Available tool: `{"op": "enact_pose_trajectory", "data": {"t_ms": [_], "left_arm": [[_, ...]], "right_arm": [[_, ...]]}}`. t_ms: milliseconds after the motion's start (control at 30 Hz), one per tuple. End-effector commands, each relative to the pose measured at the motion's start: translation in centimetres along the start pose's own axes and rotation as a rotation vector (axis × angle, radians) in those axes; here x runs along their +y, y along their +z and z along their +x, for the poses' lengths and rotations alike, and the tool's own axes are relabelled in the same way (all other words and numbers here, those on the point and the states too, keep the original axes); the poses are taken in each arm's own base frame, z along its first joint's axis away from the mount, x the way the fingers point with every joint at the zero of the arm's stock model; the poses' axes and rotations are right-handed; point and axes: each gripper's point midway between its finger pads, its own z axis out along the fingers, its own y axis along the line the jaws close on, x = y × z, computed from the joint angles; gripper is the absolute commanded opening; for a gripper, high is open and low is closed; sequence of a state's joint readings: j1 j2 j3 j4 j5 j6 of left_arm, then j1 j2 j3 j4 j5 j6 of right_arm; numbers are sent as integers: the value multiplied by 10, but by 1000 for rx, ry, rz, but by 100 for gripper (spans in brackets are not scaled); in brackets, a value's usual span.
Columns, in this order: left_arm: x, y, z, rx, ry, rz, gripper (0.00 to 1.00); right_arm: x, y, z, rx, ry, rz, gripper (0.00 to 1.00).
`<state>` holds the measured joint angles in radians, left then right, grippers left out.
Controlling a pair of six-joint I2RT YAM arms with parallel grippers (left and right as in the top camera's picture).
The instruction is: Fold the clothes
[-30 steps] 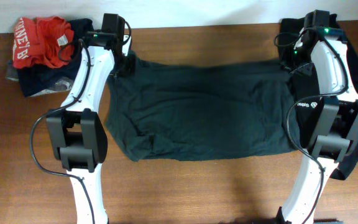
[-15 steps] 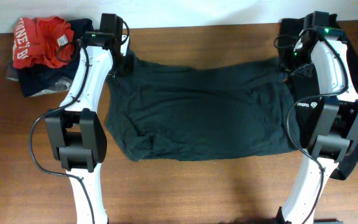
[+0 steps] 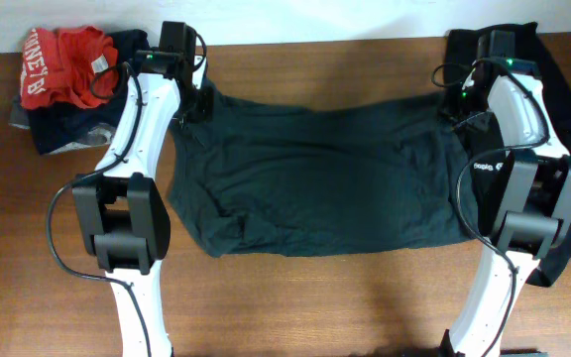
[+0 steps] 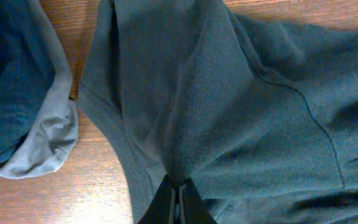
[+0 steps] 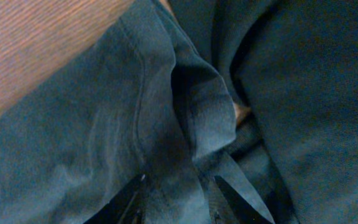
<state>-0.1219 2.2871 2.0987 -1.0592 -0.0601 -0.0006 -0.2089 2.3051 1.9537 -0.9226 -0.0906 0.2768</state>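
Observation:
A black T-shirt (image 3: 315, 174), one of the clothes, lies spread flat across the middle of the table. My left gripper (image 3: 197, 105) sits at its far left corner. In the left wrist view that gripper (image 4: 180, 190) is shut on a pinched-up ridge of the shirt's fabric (image 4: 191, 93). My right gripper (image 3: 454, 107) is at the shirt's far right corner. In the right wrist view its jaws (image 5: 179, 190) stand apart, and a fold of the shirt (image 5: 197, 118) lies loosely between the fingers (image 5: 126, 202).
A pile of clothes sits at the far left corner: a red garment (image 3: 62, 64) on top of navy (image 3: 67, 124) and grey ones (image 4: 39, 143). More dark clothes (image 3: 563, 79) lie at the right edge under my right arm. Bare wood runs along the front.
My right gripper's jaws have spread and let the shirt's right corner go slack. That wrist has moved slightly lower. The left gripper has kept its pinch and has not moved.

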Motion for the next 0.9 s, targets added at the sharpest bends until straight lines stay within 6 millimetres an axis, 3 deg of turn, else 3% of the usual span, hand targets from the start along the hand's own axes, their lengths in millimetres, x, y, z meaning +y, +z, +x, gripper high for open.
{"op": "enact_pose_trajectory", "data": {"t_ms": [0, 267, 700, 867], "left_arm": [[7, -18, -11, -46, -19, -18, 1], [7, -18, -11, -46, -20, -18, 1], [7, -18, -11, -46, -20, -18, 1], [7, -18, -11, -46, -20, -18, 1]], "right_arm": [[0, 14, 12, 31, 50, -2, 37], [-3, 28, 17, 26, 71, -5, 37], [16, 27, 24, 65, 71, -116, 41], [19, 27, 25, 69, 71, -132, 18]]}}
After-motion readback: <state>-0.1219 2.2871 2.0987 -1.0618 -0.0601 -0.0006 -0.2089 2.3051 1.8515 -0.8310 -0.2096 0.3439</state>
